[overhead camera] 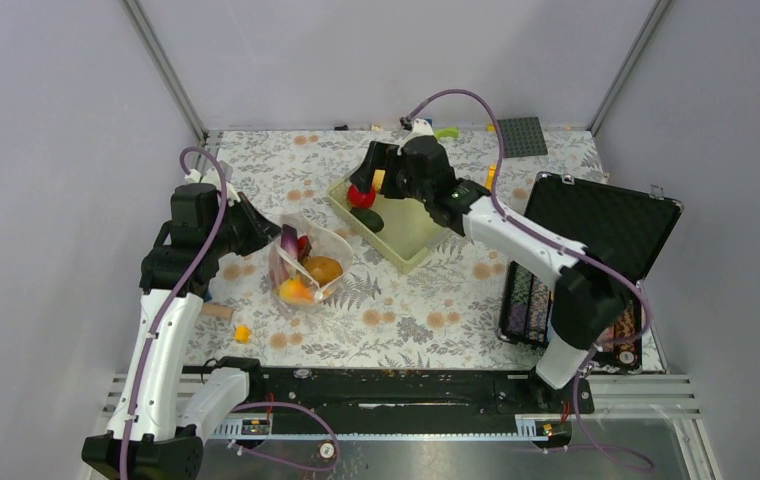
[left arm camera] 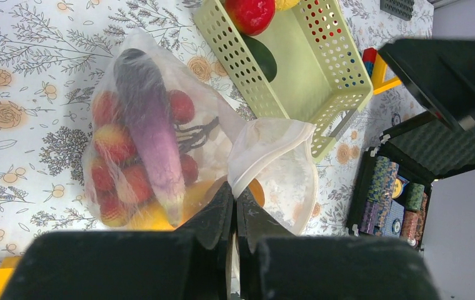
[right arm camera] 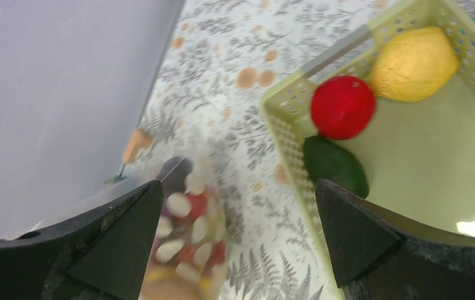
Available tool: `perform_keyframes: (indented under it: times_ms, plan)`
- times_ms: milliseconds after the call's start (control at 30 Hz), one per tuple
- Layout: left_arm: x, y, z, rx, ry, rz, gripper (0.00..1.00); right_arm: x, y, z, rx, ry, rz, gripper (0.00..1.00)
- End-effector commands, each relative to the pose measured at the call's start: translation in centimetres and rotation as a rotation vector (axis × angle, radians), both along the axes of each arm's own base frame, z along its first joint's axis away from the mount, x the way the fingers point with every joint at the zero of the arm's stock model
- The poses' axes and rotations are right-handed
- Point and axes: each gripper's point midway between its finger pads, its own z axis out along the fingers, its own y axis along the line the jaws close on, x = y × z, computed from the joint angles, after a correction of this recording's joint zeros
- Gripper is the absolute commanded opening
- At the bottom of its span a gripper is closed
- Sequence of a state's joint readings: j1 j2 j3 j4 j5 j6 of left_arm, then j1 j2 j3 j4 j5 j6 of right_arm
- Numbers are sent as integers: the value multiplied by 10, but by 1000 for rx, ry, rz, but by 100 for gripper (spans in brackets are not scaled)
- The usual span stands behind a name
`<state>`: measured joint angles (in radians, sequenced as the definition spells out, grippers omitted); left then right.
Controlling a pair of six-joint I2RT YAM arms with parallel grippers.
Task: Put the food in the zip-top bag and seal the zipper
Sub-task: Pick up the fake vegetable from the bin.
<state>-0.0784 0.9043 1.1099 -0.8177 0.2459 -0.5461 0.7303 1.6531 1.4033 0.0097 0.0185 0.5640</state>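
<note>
The left gripper (left arm camera: 235,215) clamps the rim of the zip-top bag (left arm camera: 179,144) while the right gripper (right arm camera: 238,187), jaws apart, hovers over the red fruit (right arm camera: 342,106) in the far basket (right arm camera: 285,134), seemingly next to load.

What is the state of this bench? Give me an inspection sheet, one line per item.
Surface: table under a floral cloth.
Job's things: zip-top bag lies mouth open and unsealed, holding a purple eggplant with red and orange pieces. In the green basket lie a red fruit, a yellow fruit and a dark green piece.
Clutter: open black case at right; grey baseplate at the far edge; small yellow piece near the left arm.
Grippers: left gripper shut on the bag's mouth edge; right gripper open, over the basket's corner.
Cables: purple cable looped along each arm.
Surroundings: grey walls, metal frame posts.
</note>
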Motion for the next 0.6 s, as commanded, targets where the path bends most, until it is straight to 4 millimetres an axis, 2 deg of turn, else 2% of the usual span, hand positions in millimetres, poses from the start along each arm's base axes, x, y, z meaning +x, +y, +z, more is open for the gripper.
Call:
perform_keyframes:
  times_ms: [0,67,200,333,400,567]
  plan:
    - [5,2,19,2,-75,2,0,54,-5,-17,35,62,-125,100]
    - [4,2,20,3,-78,3,0,74,-5,-38,-23,78,-153,100]
    - [5,3,17,5,-70,2,0,106,-3,-59,-64,82,-249,100]
    - [6,7,18,19,-74,20,0,121,2,-88,-18,133,-329,100]
    - [6,8,17,20,-72,25,0,130,6,-95,9,129,-354,100]
    - [8,7,15,17,-64,20,0,132,17,-119,41,184,-339,98]
